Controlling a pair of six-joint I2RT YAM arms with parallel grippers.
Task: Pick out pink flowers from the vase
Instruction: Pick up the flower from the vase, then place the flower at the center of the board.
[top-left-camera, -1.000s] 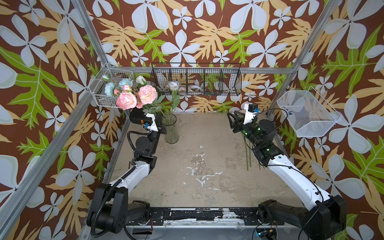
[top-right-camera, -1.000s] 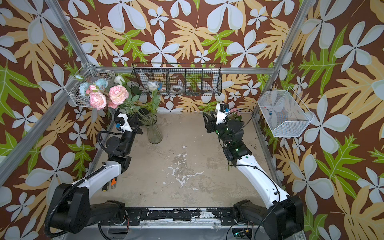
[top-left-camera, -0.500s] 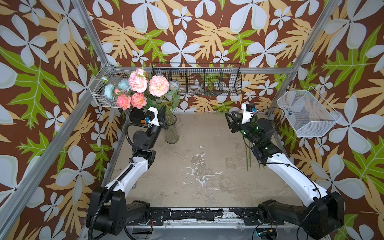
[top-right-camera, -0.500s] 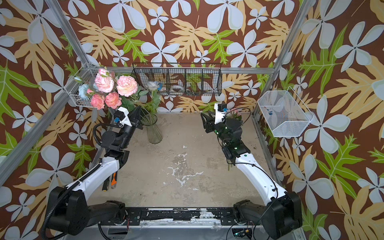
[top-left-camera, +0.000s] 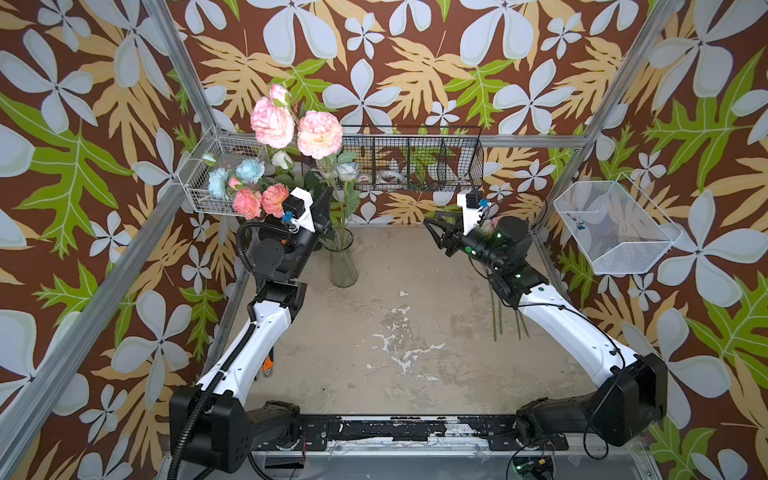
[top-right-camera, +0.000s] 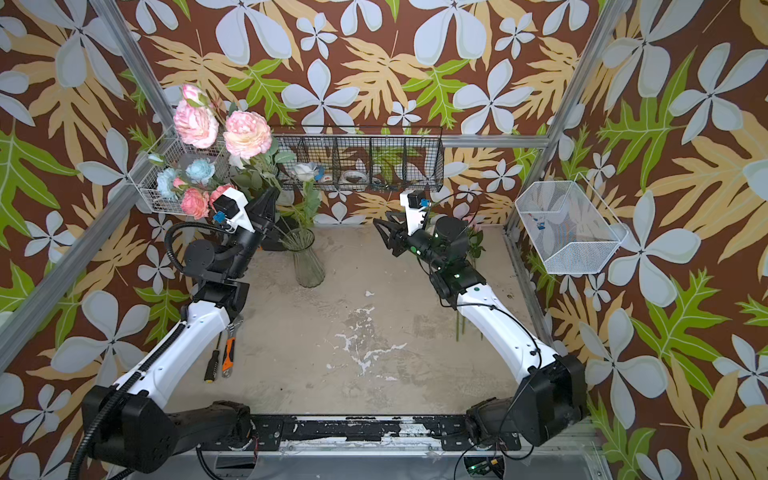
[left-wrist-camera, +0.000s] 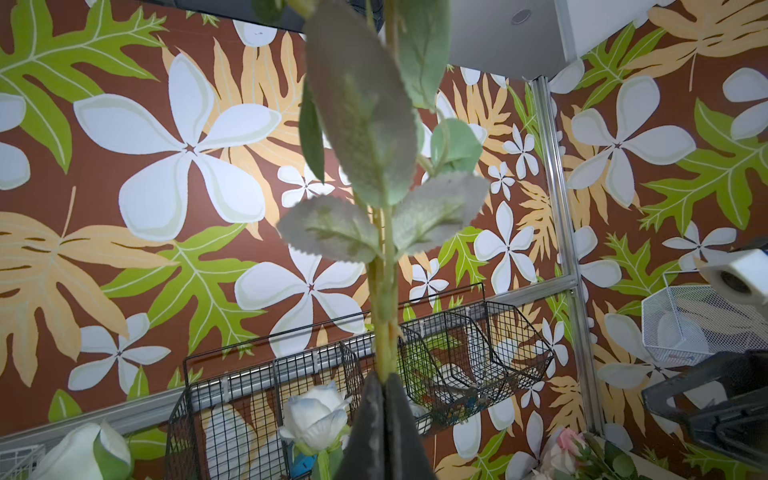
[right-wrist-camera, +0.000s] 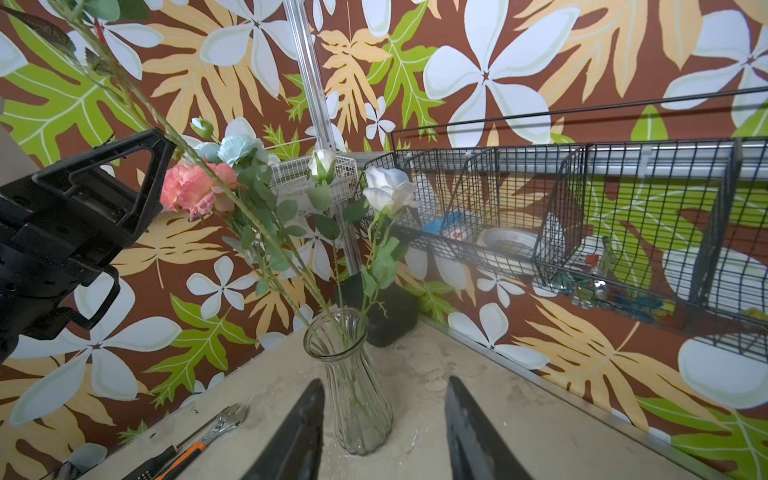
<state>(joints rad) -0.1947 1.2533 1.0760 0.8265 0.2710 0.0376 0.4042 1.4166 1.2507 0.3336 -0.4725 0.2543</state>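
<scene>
Left pincer (left-wrist-camera: 383, 380): clamped shut on the green stems of the pink flowers (top-left-camera: 319, 134), raised above the vase (top-left-camera: 343, 262).
Right pincer (top-left-camera: 437, 236): partly open, empty, facing the vase, well apart from it.
Pink flowers: heads high at far left; stem ends seem to reach into the vase mouth.
Vase: far left of the table (top-left-camera: 415, 332), unheld, white roses (right-wrist-camera: 388, 191) standing in it.
Risk: leaves snagging the rim or roses could tip the unsteadied vase or drag roses out.
</scene>
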